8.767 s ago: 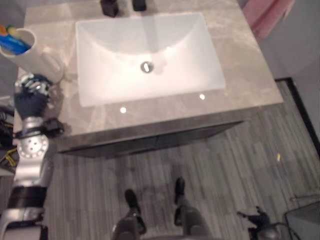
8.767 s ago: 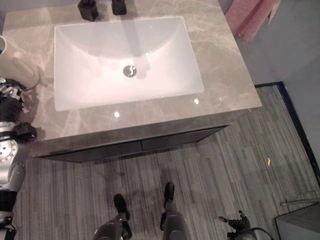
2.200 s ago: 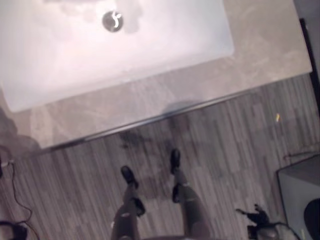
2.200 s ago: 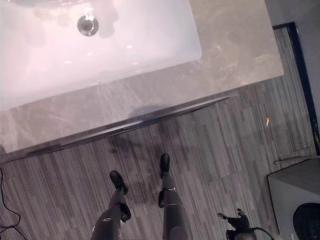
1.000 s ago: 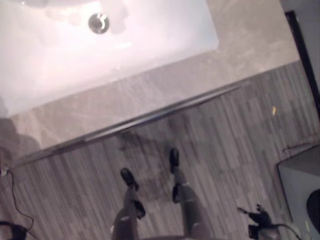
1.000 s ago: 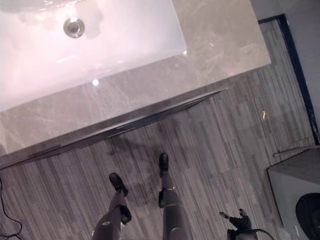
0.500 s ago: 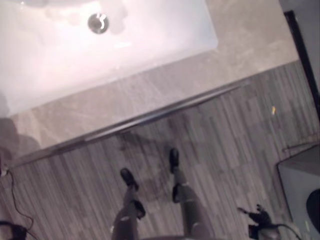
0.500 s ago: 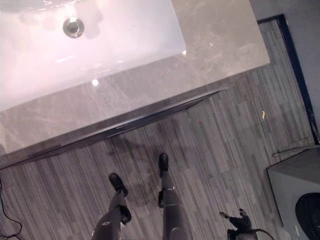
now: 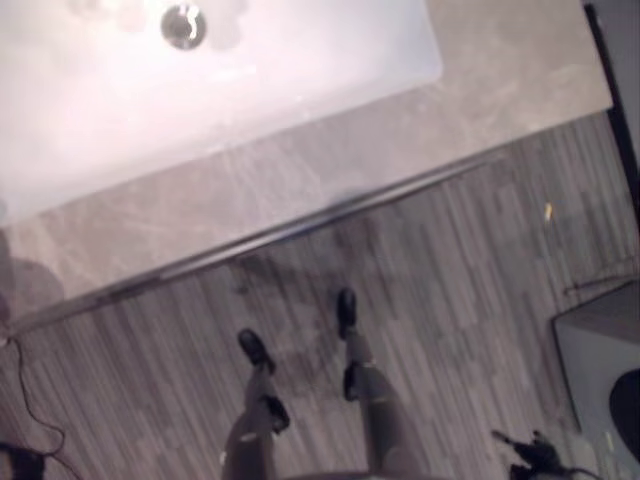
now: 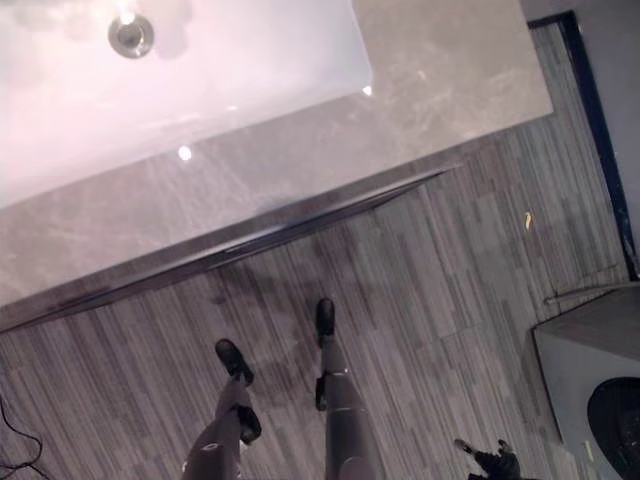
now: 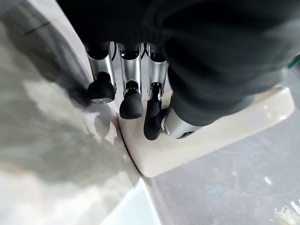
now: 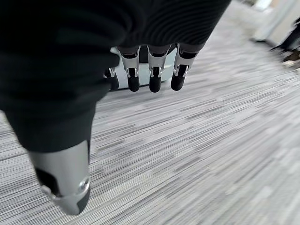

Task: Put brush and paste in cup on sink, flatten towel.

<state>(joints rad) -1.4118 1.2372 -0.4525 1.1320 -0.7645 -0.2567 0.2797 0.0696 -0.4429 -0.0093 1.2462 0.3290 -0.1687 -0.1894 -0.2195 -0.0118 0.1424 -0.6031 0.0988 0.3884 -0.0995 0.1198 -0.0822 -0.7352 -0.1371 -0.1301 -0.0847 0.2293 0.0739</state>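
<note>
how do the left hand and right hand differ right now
The left hand has its fingers against a cream cup on the marble counter; the right hand hangs over grey striped floor, touching nothing. The left fingers bend inward; the right's hang straighter. Both have dark covers; the left holds the cup, the right holds nothing.

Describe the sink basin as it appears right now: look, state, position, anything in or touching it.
The sink basin is a white, glossy rectangular bowl set into a grey marbled countertop, reaching past the head views' top and left edges. Its round metal drain sits near the top edge. The visible part of the bowl holds nothing, and small bright highlights sit along its front rim. Nothing touches it here.
</note>
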